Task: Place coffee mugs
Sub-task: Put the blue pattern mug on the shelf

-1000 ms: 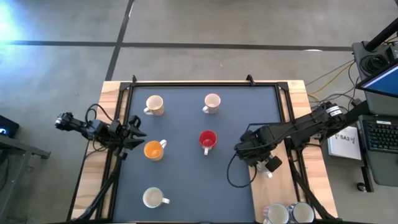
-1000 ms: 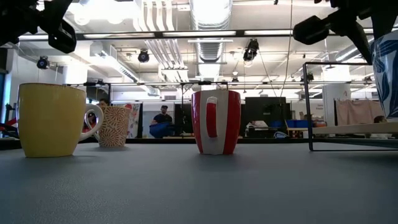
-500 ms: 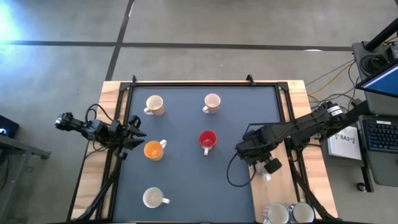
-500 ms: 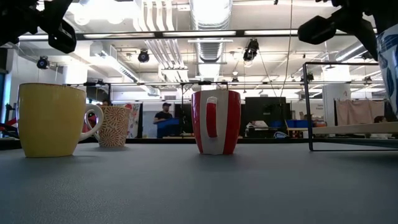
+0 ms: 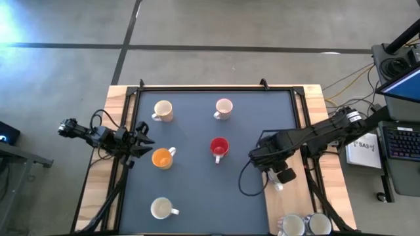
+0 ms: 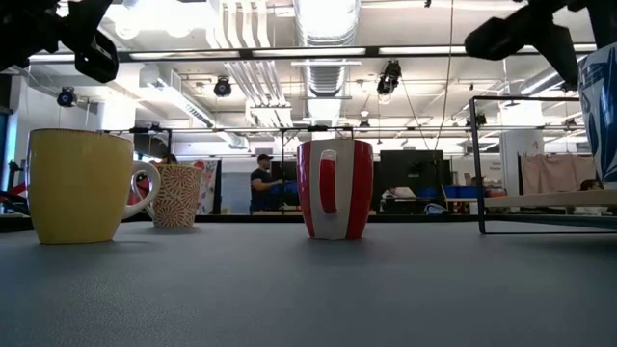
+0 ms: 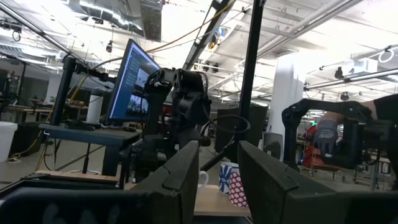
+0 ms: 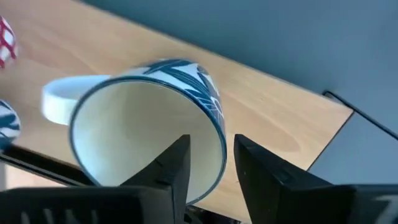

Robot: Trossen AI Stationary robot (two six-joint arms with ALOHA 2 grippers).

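On the dark mat (image 5: pixel 197 190), several coffee mugs stand upright on their bases: cream (image 5: pixel 163 110), pale pink (image 5: pixel 224 108), red (image 5: pixel 218 147), orange (image 5: pixel 162 158) and white (image 5: pixel 161 208). My left gripper (image 5: pixel 146 141) hovers open at the mat's left edge beside the orange mug, holding nothing. My right gripper (image 8: pixel 211 148) is over the wooden strip on the table's right. It points down, and its fingers stand apart astride the rim of a blue-patterned white mug (image 8: pixel 149 130). In the low view this mug (image 6: pixel 603 116) shows at the right edge, its base above the tabletop. My right gripper has one finger (image 8: pixel 177 163) inside the blue-patterned mug and one finger (image 8: pixel 252 163) outside, astride the wall (image 8: pixel 219 146) on the side away from the handle. The fingers come from above. The mug is upright. Whether either finger touches the wall, I cannot tell.
Two more mugs (image 5: pixel 292 226) (image 5: pixel 319 225) stand at the table's near right corner. A thin black wire frame (image 6: pixel 545 164) rises on the mat's right side next to my right arm. There is free mat between the red mug and the near edge.
In the low view, the blue-patterned mug first moved toward the picture's right edge, then came back and sank a little. My right gripper above it rose slightly. The mugs on the mat have kept still.
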